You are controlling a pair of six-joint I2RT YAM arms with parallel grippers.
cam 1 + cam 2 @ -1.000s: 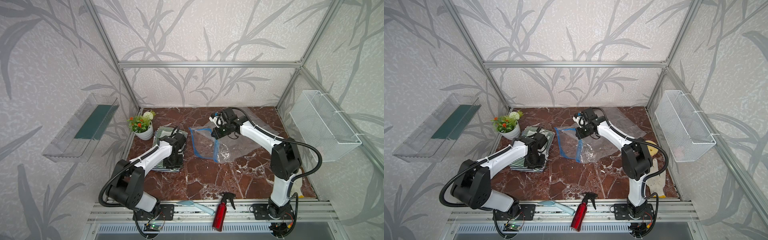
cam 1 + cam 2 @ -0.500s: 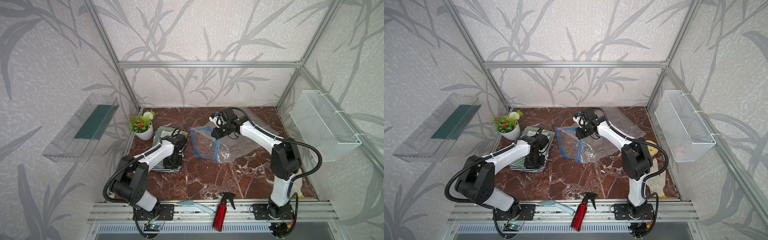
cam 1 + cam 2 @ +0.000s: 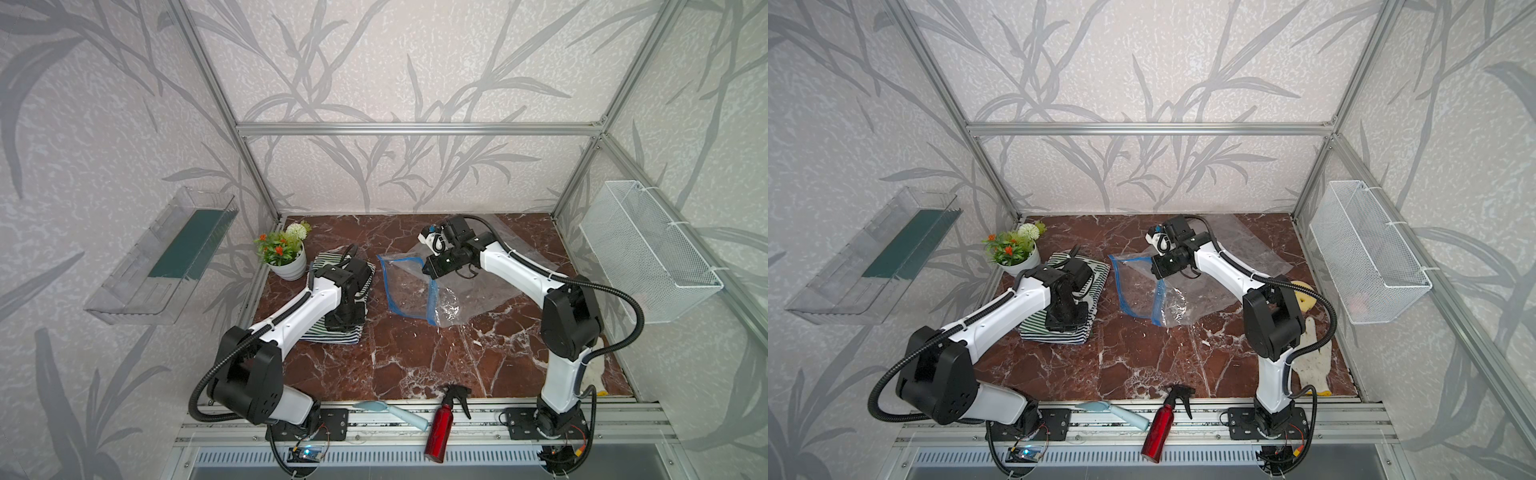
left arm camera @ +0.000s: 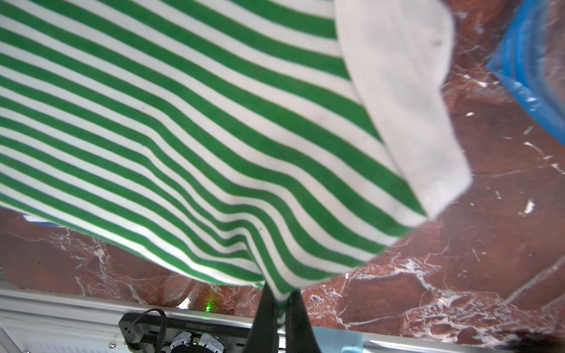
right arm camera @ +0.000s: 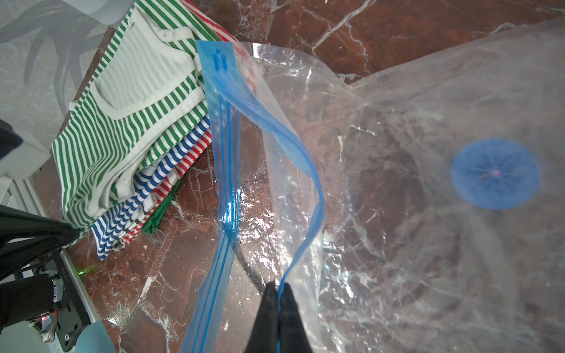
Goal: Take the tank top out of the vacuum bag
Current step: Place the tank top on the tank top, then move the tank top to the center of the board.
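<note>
Left pincer (image 4: 279,295) is closed on a fold at the edge of the green-striped tank top (image 4: 183,137), with the cloth nipped between its two fingers. Right pincer (image 5: 277,288) is closed too, pinching one lip of the blue zip strip (image 5: 226,146) of the bag (image 5: 397,122). That lip stands raised off the other and the mouth gapes

The tank top lies outside the bag, uppermost on a pile (image 5: 171,152) of other striped tops in blue and red on the worktop (image 3: 395,365). The pile sits just beside the bag's mouth; whether it touches the plastic I cannot tell. Through the clear plastic only the marble and the round valve (image 5: 495,174) show. I see no cloth inside, so the bag looks empty

By my reading the main thing is not yet done: the top is out and resting on the pile. What seems left is much. The left pincer either lets go of the cloth or shifts the top to tidy it, and the right one drops the zip lip. Which of the two the left is about, the pictures do not settle
</note>
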